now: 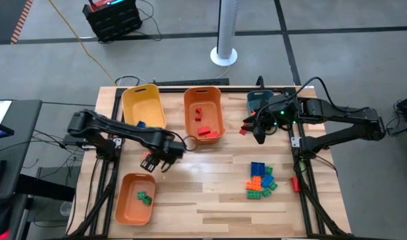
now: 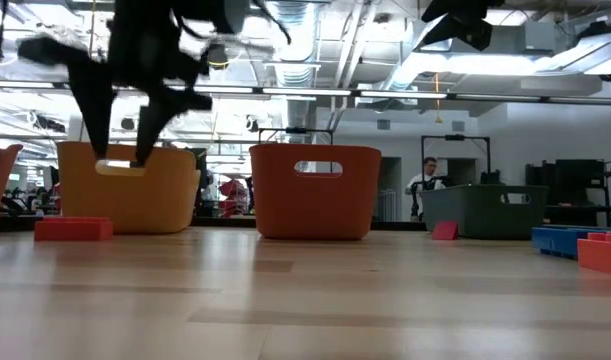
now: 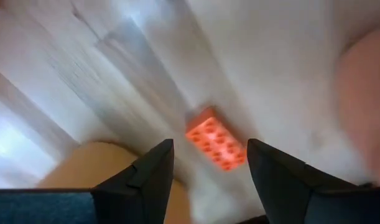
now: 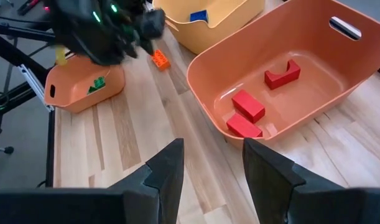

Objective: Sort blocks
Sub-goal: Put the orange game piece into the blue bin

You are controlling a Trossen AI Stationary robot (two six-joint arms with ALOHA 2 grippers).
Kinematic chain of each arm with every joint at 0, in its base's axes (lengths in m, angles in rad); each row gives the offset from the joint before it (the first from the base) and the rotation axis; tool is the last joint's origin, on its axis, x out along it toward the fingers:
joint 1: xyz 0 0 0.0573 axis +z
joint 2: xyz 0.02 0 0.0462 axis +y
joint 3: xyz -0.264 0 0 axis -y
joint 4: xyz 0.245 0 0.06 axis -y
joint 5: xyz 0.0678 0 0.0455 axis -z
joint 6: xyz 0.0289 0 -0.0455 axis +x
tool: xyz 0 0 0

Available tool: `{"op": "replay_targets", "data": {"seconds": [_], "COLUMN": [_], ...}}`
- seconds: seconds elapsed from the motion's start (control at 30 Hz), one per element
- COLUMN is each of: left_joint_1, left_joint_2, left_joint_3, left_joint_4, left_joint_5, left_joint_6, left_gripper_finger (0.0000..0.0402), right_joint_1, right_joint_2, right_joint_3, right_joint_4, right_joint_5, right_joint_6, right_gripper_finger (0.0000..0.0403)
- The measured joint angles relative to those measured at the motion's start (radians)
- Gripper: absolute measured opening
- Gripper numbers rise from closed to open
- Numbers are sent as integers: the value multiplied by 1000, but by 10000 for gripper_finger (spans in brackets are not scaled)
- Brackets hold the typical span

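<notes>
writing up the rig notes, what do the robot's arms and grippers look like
Both arms are dark, nearly black, built of jointed tubular segments. The left gripper and right gripper each end in two dark, wedge-shaped fingers that taper to blunt tips. Small green lights glow near the right arm's wrist, and black cables loop off it. No markings can be made out.

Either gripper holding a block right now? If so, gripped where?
No. Left gripper is open above an orange block on the table; right gripper is open and empty.
</notes>
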Motion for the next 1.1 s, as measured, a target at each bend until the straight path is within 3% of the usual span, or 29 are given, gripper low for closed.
{"op": "replay_targets", "data": {"seconds": [0.2,0.37,0.73,1.1], "left_joint_1": [20,22,21,19], "left_joint_2": [113,119,119,117], "left_joint_3": [-3,-54,-153,-185], "left_joint_4": [-7,23,32,167], "left_joint_5": [-22,-11,-5,-28], "left_joint_6": [132,191,177,210], "left_gripper_finger": [186,167,163,163], "right_joint_1": [1,1,1,1], "right_joint_2": [0,0,0,0], "right_joint_3": [0,0,0,0], "right_joint_4": [0,1,7,24], "right_joint_5": [0,0,0,-1], "right_joint_6": [13,22,23,28], "right_gripper_finger": [177,177,177,177]}}
